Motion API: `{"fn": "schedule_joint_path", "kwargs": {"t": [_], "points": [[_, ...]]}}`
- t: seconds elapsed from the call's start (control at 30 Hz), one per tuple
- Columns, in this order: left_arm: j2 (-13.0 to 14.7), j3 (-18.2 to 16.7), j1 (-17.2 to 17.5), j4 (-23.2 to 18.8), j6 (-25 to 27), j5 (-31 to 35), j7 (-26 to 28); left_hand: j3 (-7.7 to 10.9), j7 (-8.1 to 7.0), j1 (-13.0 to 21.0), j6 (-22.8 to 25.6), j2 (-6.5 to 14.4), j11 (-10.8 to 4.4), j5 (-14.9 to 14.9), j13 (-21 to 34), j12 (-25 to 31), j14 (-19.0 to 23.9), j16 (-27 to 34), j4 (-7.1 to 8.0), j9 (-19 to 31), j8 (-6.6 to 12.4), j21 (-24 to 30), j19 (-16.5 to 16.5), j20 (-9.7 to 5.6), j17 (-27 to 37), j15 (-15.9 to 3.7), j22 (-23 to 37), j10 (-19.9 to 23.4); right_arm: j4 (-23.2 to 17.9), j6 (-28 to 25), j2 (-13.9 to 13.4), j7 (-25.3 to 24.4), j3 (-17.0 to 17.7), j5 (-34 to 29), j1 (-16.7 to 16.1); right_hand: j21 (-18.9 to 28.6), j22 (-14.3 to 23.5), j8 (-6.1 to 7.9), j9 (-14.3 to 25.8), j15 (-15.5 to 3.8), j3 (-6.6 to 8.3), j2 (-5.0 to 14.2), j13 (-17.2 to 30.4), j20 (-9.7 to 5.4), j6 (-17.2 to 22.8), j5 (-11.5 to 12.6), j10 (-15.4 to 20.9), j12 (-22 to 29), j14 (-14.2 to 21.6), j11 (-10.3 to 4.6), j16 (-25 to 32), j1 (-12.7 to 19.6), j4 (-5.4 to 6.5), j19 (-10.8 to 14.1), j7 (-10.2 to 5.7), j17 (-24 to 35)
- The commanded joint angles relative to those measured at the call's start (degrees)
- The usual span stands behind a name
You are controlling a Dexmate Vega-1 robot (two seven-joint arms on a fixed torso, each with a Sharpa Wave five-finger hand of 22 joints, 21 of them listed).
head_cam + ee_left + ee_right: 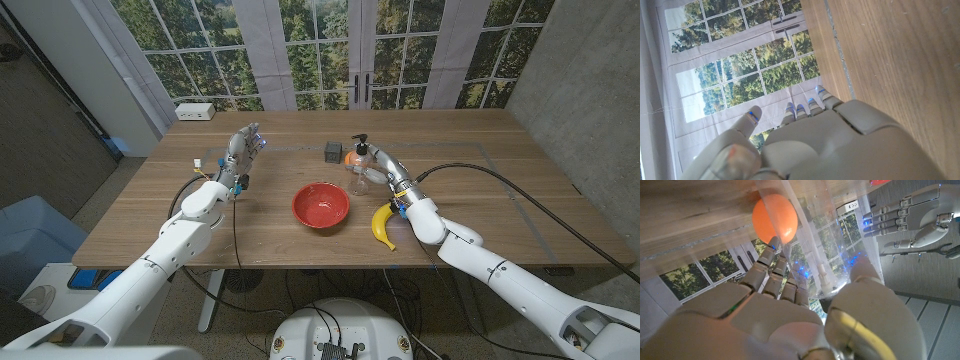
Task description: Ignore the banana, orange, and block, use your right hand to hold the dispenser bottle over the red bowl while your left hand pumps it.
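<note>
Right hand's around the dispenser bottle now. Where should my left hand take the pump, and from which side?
Take the black pump head from above. The dispenser bottle stands upright, with the right hand wrapped around its clear body, so only the top is free. The left hand waits open across the red bowl, so come in from that side, fingers pressing down.

Dispenser bottle (359, 166): clear plastic, black pump head, upright, just beyond the red bowl's (320, 206) far right rim, not over it. Red bowl: round, shallow, upright on the table, open side up. Through the bottle's clear wall (815, 245), an orange blur.
</note>
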Motion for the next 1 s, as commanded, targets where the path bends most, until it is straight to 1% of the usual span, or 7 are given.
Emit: {"fn": "schedule_joint_path", "kwargs": {"t": [0.03, 0.13, 0.33, 0.4, 0.57, 0.83, 1.0], "points": [[-0.2, 0.3, -0.7, 0.6, 0.0, 0.2, -0.3, 0.18, -0.36, -0.3, 0.4, 5.7, 0.00, 0.1, 0.2, -0.2, 0.0, 0.2, 0.33, 0.2, 0.01, -0.4, 0.6, -3.51, 0.2, -3.01, 0.2, 0.2, -0.6, -4.1, -0.1, -3.0, -1.2, -3.1, 0.4, 3.1, 1.6, 2.16, 0.2, -8.26, -1.04, 0.48, 1.7, -1.17, 4.4, -0.1, 4.2, 1.9, 4.4, -0.74, 5.7, 2.5, -0.04, 3.2, -0.64, 5.5], [-0.2, 0.4, -0.9, 0.8, 0.1, 0.1, -0.4, 0.18, -0.38, -0.3, 0.4, 5.7, -0.01, 0.1, 0.2, -0.2, 0.0, 0.2, 0.33, 0.2, 0.01, -0.4, 0.6, -3.48, 0.2, -3.00, 0.2, 0.2, -0.5, -4.2, -0.1, -3.7, -1.5, -3.4, 0.5, 6.6, 3.3, 3.06, 0.0, -8.96, -2.28, 0.50, 3.0, -2.42, 6.5, -0.1, 6.1, 2.8, 7.4, -1.03, 10.7, 3.8, 0.05, 6.2, -1.04, 10.7], [-0.4, 0.5, -1.2, 1.1, 0.4, 0.1, -0.5, 0.17, -0.43, -0.3, 0.4, 5.7, 0.03, 0.1, 0.2, -0.2, 0.0, 0.2, 0.32, 0.2, 0.00, -0.4, 0.6, -3.51, 0.2, -2.99, 0.2, 0.2, 0.6, -3.2, 0.3, -5.4, -1.9, -3.6, 0.9, 10.5, 5.9, 6.97, -0.2, -9.51, -2.14, 1.86, 4.9, -2.86, 16.0, 0.1, 15.3, 6.2, 12.3, -0.40, 14.0, 4.8, 0.44, 7.0, -1.90, 14.4], [-0.5, 0.5, -1.2, 1.2, 0.3, 0.0, -0.5, 0.16, -0.43, -0.3, 0.4, 5.7, 0.02, 0.1, 0.2, -0.2, 0.0, 0.2, 0.32, 0.2, 0.00, -0.4, 0.6, -3.48, 0.2, -2.97, 0.2, 0.2, 0.5, -3.9, 0.3, -6.2, -2.0, -4.4, 0.9, 11.9, 6.2, 9.42, -0.3, -9.66, -1.24, 3.13, 6.0, -3.11, 21.9, 0.3, 20.6, 8.1, 15.6, -0.55, 14.9, 5.8, 0.32, 7.2, -2.39, 15.5], [-0.5, 0.6, -1.5, 1.4, 0.4, 0.2, -0.3, 0.16, -0.46, -0.3, 0.4, 5.7, 0.00, 0.1, 0.2, -0.2, 0.0, 0.2, 0.31, 0.2, -0.03, -0.4, 0.6, -3.49, 0.2, -2.97, 0.2, 0.2, 2.4, -1.8, 1.2, -8.8, -2.2, -4.2, 1.3, 13.6, 6.1, 11.88, -0.6, -9.95, 0.16, 4.35, 7.7, -4.00, 27.7, 0.4, 26.8, 10.5, 19.9, -1.16, 15.4, 7.7, -0.12, 7.4, -2.87, 16.9], [-0.7, 0.8, -2.0, 1.8, 0.6, 0.3, -0.5, 0.16, -0.46, -0.3, 0.4, 5.7, 0.03, 0.1, 0.2, -0.2, 0.0, 0.2, 0.29, 0.2, -0.02, -0.4, 0.5, -3.48, 0.2, -3.06, 0.2, 0.1, 5.2, 0.0, 2.9, -15.1, -2.3, -5.6, 1.5, 17.5, 6.5, 14.79, -0.7, -10.32, 4.94, 8.67, 10.6, -8.06, 33.9, 0.9, 34.2, 13.4, 26.7, -2.94, 16.5, 16.6, -1.03, 8.1, -3.78, 20.0], [-0.8, 1.0, -2.4, 2.0, 0.6, 0.6, -0.3, 0.17, -0.59, -0.2, 0.4, 5.7, 0.05, 0.1, 0.2, -0.2, 0.0, 0.2, 0.27, 0.2, -0.01, -0.4, 0.5, -3.48, 0.2, -3.06, 0.2, 0.2, 7.7, 2.0, 3.7, -18.3, -2.6, -6.4, 2.2, 20.3, 7.0, 15.27, -0.9, -10.58, 5.52, 8.47, 11.7, -10.70, 35.0, 0.2, 34.9, 13.4, 30.2, -2.73, 17.4, 19.4, -1.06, 9.7, -3.94, 21.9]]}}
